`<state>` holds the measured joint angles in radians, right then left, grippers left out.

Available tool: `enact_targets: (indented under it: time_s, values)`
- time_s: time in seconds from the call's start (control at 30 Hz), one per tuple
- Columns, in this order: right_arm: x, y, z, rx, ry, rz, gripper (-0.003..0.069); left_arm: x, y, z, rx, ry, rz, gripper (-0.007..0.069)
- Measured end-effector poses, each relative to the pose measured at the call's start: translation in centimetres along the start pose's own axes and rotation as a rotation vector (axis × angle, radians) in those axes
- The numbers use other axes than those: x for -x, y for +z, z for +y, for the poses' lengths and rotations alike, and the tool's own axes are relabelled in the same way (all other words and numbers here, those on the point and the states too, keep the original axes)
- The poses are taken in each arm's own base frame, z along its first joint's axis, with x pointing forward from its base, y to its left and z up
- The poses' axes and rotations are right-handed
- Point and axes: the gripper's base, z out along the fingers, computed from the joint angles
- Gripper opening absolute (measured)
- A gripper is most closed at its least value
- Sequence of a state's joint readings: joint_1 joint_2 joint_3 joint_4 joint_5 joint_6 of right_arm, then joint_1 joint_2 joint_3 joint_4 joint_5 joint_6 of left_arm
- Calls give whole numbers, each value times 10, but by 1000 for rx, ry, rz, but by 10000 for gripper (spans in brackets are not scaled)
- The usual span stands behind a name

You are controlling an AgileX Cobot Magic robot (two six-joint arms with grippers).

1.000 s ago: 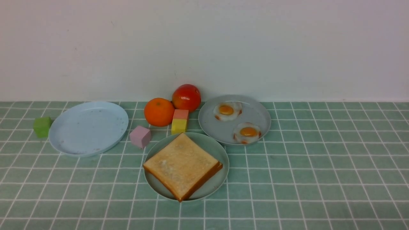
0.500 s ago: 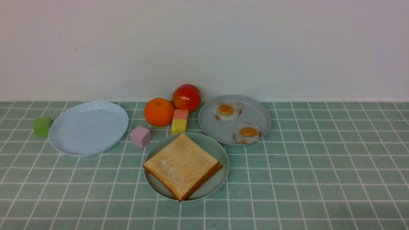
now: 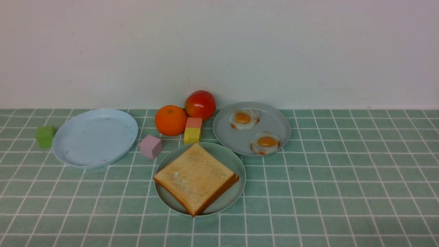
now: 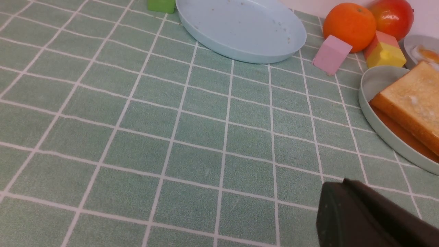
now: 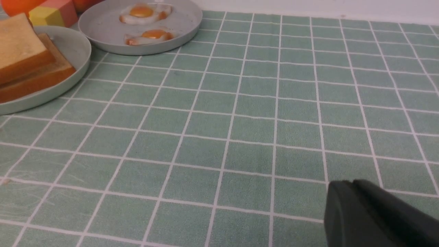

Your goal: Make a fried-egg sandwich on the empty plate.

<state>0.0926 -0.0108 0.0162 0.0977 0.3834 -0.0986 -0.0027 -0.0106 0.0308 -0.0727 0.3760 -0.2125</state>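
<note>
Two golden toast slices (image 3: 195, 176) lie stacked on the mint-green plate (image 3: 232, 159) in the middle of the front view. What lies between them is hidden. The right wrist view shows the upper slice (image 5: 20, 51) resting skewed on the lower one (image 5: 41, 80). Two fried eggs (image 3: 244, 118) (image 3: 265, 141) sit on the grey plate (image 3: 276, 121) behind and to the right. Neither gripper appears in the front view. My left gripper (image 4: 337, 183) is shut and empty above the cloth, left of the green plate (image 4: 372, 82). My right gripper (image 5: 346, 183) is shut and empty, well right of it.
A pale blue plate (image 3: 94, 137) lies at the left with a green cube (image 3: 45, 136) beside it. A pink cube (image 3: 150, 146), an orange (image 3: 170, 120), a red tomato (image 3: 200, 104) and a yellow-and-pink block (image 3: 193, 131) crowd behind the green plate. A wall closes the back.
</note>
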Motion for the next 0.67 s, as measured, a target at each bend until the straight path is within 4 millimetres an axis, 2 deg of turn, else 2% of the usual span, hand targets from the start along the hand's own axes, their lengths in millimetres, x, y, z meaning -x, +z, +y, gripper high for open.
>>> enact_targets:
  time_s: [0.67]
  values:
    - [0,0,0,0,-1,0,72,0,0,0,0,-2,0,-10]
